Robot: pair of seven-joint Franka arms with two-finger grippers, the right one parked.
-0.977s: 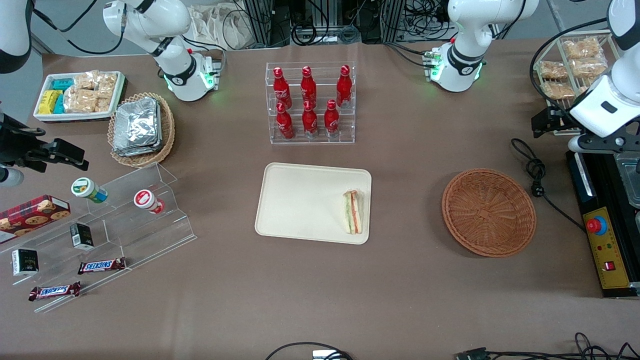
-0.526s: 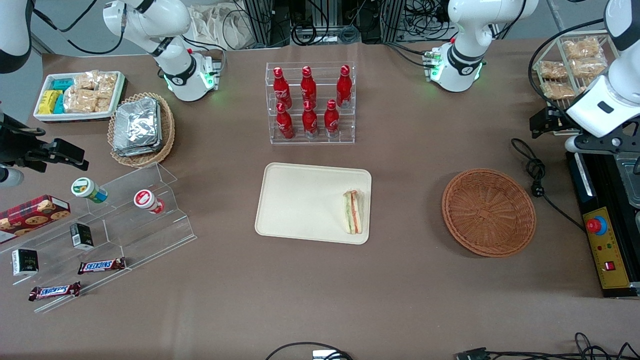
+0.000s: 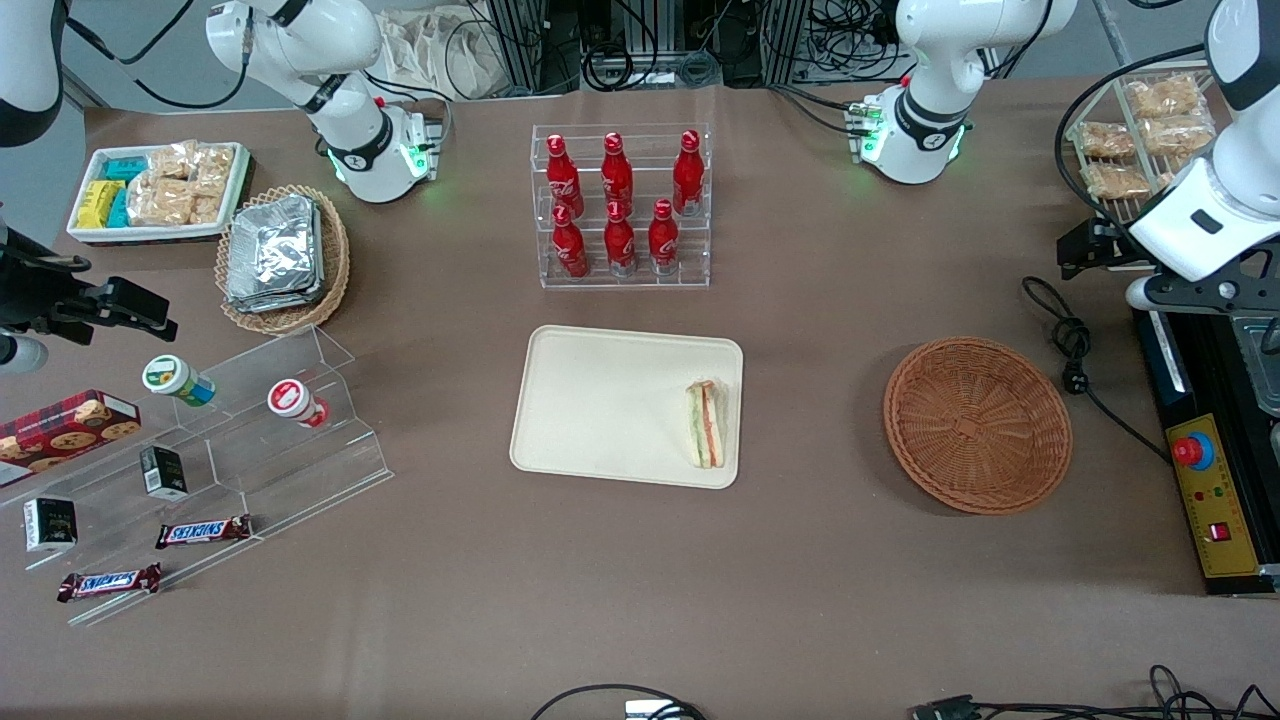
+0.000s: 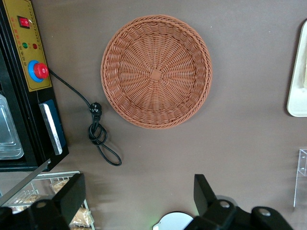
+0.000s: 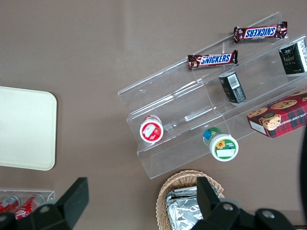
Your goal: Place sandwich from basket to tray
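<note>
The sandwich (image 3: 706, 424) lies on the cream tray (image 3: 600, 400), close to the tray's short edge that faces the basket. The reddish-brown wicker basket (image 3: 978, 425) (image 4: 156, 72) holds nothing. My left gripper (image 3: 1082, 250) (image 4: 139, 196) hangs high above the table toward the working arm's end, farther from the front camera than the basket and apart from it. Its fingers (image 4: 73, 194) are spread wide and open, with only bare table between them. A strip of the tray's rim (image 4: 297, 86) shows in the left wrist view.
A clear rack of red bottles (image 3: 620, 205) stands farther back than the tray. A black control box with a red button (image 3: 1195, 452), a coiled black cable (image 3: 1070, 350) and a wire rack of snack packets (image 3: 1140, 130) sit near my gripper. An acrylic shelf (image 3: 220, 450) lies toward the parked arm's end.
My left gripper and arm have barely moved. The sandwich, tray and basket have not moved.
</note>
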